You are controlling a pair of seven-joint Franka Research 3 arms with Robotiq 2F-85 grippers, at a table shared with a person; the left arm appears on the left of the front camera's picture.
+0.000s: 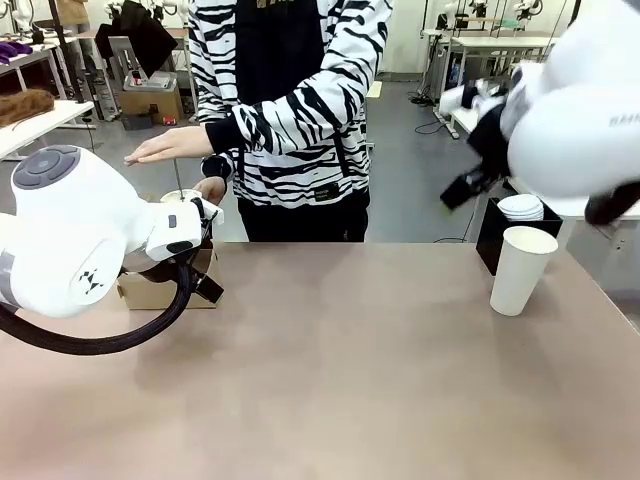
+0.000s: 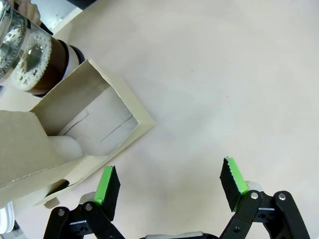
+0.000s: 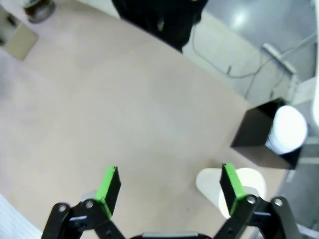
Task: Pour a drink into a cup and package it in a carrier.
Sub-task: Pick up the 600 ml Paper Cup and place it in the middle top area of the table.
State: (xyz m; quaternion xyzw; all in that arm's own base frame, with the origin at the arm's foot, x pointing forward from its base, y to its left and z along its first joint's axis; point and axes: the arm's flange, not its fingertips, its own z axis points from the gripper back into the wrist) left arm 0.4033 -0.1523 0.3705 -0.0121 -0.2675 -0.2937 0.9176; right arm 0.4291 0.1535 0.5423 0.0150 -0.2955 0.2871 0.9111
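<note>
Two grippers, both spread fully wide, clamping nothing. Left gripper (image 2: 169,174): hangs above bare table (image 2: 224,74), near brown cardboard carrier (image 2: 141,121), no contact. Glass jug (image 2: 15,40) with dark brown drink (image 2: 59,54) sits just behind carrier, person's hand (image 1: 210,188) by it. Right gripper (image 3: 169,173): hovers high over table's right end, white paper cup (image 3: 208,182) upright and open-topped below one finger, apart. Black box (image 3: 251,132) with white lids (image 3: 288,128) stands just beyond cup.
</note>
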